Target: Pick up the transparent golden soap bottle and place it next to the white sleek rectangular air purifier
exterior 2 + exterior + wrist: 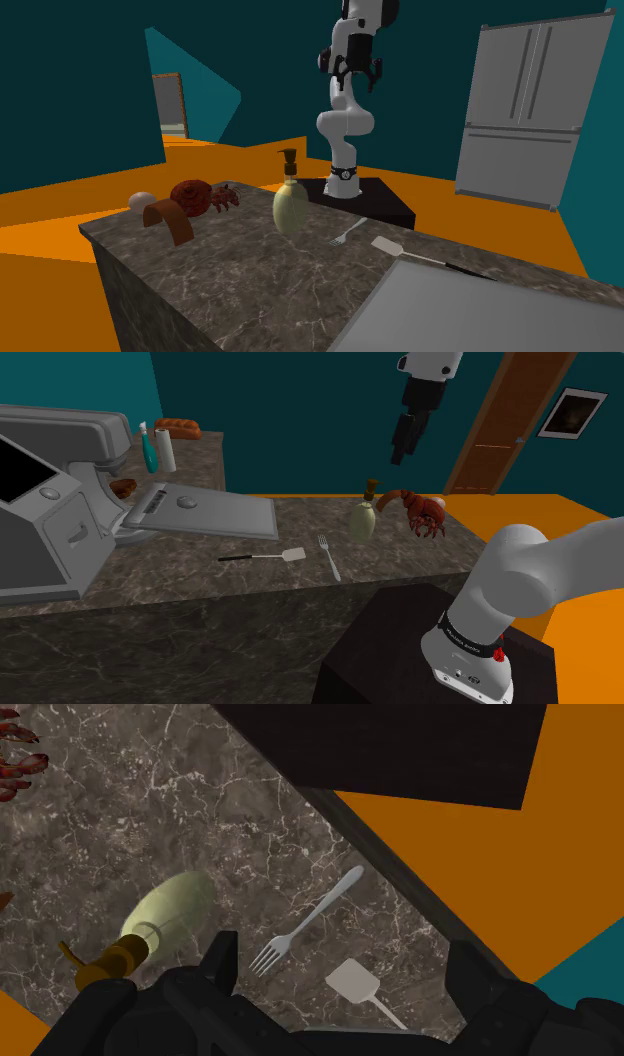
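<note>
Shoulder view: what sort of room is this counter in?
Most likely a home kitchen. A dark veined stone counter has a fork and a spatula lying on it, and the second exterior view shows a tall grey fridge against the teal wall.

Pale yellow-green soap bottle (362, 524), brown pump (371, 486); dark veined counter (200, 567); orange floor (570, 517); teal walls (300, 412)

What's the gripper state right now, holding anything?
Gripper: open, fingers apart, holding nothing; soap bottle stands on the counter below it.
</note>
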### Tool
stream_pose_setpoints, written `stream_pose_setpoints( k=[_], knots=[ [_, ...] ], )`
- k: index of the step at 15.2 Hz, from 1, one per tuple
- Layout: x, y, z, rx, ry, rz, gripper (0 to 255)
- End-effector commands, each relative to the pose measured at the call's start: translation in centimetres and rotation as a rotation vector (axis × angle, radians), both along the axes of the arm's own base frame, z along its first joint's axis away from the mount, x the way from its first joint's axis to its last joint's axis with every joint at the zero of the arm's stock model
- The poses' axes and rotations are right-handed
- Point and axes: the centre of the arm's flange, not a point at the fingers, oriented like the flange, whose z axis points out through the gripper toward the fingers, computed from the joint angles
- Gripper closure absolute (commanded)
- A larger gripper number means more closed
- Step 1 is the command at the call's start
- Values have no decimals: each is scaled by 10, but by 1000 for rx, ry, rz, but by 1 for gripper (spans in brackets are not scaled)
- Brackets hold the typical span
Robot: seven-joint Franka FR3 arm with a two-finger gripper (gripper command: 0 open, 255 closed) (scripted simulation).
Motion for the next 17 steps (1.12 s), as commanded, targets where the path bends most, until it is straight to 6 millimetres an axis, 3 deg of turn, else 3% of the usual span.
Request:
stream_pose_setpoints(
  k=[1,17],
  knots=[
    [0,0,0,0,0,0,0],
    [101,-161,-107,54,14,5,0]
  ],
)
